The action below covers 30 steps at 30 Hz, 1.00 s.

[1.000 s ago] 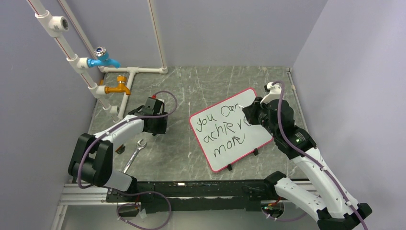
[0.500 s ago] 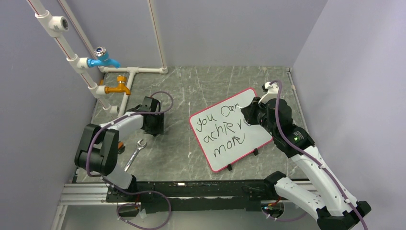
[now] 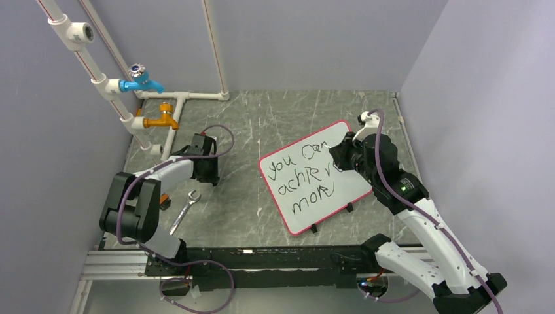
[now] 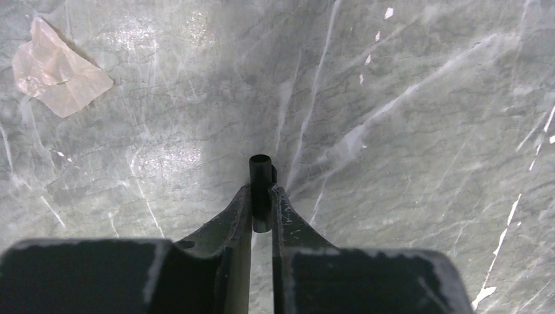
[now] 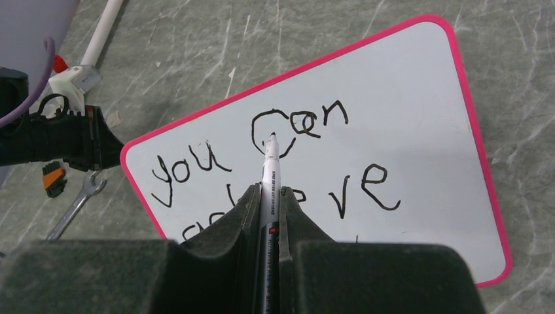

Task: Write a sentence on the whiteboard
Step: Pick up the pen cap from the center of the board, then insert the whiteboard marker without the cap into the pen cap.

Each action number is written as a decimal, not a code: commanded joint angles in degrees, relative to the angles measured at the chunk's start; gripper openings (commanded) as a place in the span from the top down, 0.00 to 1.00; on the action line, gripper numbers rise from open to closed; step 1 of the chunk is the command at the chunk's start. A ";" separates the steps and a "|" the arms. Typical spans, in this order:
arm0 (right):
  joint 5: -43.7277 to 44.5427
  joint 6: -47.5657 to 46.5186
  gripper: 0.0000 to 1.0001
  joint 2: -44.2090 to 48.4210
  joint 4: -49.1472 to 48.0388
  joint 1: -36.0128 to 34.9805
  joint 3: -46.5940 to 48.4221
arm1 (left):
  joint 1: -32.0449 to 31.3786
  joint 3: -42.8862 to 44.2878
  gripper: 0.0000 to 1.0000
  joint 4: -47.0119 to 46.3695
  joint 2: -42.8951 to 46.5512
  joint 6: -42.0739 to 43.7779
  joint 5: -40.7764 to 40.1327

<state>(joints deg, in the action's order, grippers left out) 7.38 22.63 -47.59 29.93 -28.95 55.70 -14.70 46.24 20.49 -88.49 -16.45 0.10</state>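
On the marbled table [image 3: 275, 124] the pink-rimmed whiteboard [image 3: 327, 199] reads "you can achieve more", right gripper [image 5: 269, 193] clamping a marker [image 5: 270, 170] above it, left gripper [image 4: 260, 196] at its 9 o'clock clamping a black tube [image 4: 260, 171].

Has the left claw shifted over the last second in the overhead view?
Yes. The left claw, pinching a black cap, has drifted left, away from the whiteboard toward the pipes.

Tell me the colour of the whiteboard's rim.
Bright pink-red rim on the whiteboard; clearest in the right wrist view.
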 commanded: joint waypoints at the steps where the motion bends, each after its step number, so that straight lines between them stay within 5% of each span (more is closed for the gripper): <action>1: 0.56 -0.05 1.00 -0.24 -1.55 0.01 1.51 | -1.10 -3.39 0.92 -3.18 -1.99 -2.13 7.47; 4: 0.69 -0.20 1.00 -0.19 -1.33 0.08 1.59 | -1.74 -3.39 1.00 -3.46 -1.13 -1.61 7.78; 15: -0.57 0.04 1.00 0.32 -1.20 -0.01 1.87 | -7.15 -0.37 1.00 -1.17 7.15 1.27 7.93; 30: -3.02 0.05 1.00 0.55 -2.02 0.08 2.41 | -12.41 13.07 1.00 13.23 18.69 7.65 7.16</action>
<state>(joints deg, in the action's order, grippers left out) 5.54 22.65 -47.77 29.93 -28.95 55.70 -26.35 54.57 28.93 -72.84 -12.23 6.68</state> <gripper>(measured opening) 0.124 0.031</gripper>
